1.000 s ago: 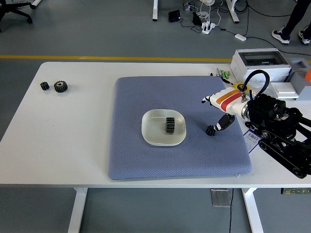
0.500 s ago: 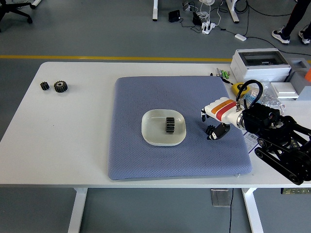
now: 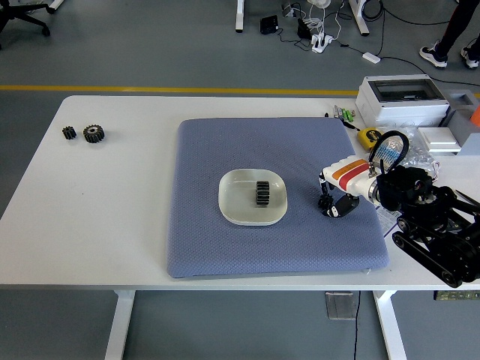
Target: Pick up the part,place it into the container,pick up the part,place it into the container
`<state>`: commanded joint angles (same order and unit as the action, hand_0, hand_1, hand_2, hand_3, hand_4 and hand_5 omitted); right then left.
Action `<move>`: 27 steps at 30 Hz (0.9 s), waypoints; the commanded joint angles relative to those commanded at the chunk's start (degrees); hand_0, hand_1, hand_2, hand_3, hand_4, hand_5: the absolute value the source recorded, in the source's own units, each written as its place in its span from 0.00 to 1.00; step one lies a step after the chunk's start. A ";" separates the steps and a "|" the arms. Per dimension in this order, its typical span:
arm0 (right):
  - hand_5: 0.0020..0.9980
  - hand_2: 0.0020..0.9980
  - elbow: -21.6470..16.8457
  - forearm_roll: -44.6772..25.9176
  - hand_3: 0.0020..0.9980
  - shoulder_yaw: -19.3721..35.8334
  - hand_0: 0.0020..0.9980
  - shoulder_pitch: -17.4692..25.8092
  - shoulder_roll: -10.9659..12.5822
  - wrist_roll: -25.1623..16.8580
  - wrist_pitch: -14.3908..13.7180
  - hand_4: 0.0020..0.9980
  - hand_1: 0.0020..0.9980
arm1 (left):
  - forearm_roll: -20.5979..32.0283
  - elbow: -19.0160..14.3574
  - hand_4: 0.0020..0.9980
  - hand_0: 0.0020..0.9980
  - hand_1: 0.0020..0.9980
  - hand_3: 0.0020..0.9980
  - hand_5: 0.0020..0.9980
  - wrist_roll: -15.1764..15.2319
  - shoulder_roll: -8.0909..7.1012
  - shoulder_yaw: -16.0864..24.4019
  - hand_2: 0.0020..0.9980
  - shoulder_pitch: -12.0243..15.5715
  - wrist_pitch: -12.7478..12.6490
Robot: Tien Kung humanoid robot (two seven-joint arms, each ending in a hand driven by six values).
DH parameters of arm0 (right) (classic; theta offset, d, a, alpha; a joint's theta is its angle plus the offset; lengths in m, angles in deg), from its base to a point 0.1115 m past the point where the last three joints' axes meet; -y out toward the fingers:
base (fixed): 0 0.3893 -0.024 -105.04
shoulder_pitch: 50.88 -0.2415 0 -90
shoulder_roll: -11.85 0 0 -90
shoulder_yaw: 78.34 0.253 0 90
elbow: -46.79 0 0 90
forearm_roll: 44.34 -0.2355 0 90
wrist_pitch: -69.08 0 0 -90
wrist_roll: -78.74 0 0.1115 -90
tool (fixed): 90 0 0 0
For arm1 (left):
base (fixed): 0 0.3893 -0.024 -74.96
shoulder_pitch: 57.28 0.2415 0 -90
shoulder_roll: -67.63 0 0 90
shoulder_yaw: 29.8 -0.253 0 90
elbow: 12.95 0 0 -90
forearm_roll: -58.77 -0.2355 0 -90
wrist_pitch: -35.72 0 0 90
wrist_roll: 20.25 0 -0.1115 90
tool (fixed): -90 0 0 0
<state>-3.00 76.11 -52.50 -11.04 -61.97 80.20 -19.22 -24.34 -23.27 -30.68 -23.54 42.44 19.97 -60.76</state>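
A white bowl (image 3: 229, 204) sits in the middle of the blue-grey mat (image 3: 225, 247), and one black gear (image 3: 262, 193) stands on edge inside it. To the bowl's right a small black gear (image 3: 327, 204) lies on the mat. My right hand (image 3: 331, 199), white with orange and red stripes, has come in from the right. Its fingers are curled down around this small gear, which still rests at mat level and is partly hidden by them. My left arm does not show.
Two more black gears (image 3: 69, 133) (image 3: 94, 133) lie on the bare table at the far left. A white box (image 3: 401, 97), a yellow tape measure (image 3: 367, 136) and plastic bags crowd the back right corner. A person's legs (image 3: 457, 30) stand on the floor at the top right.
My right hand dropped from a raised, spread pose onto the small gear and curled its fingers around it. The bowl and its gear stayed put.
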 joint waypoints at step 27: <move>0.31 0.37 -0.77 0.08 0.50 0.80 0.11 0.32 0.87 -2.61 -3.06 0.80 0.23 | 0.02 0.00 0.58 0.67 0.67 0.56 0.53 -0.02 0.02 -0.17 0.63 -0.11 0.20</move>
<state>-3.77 76.19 -51.70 -10.73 -61.10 77.59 -22.28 -24.31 -23.27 -30.70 -23.52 42.27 19.86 -60.56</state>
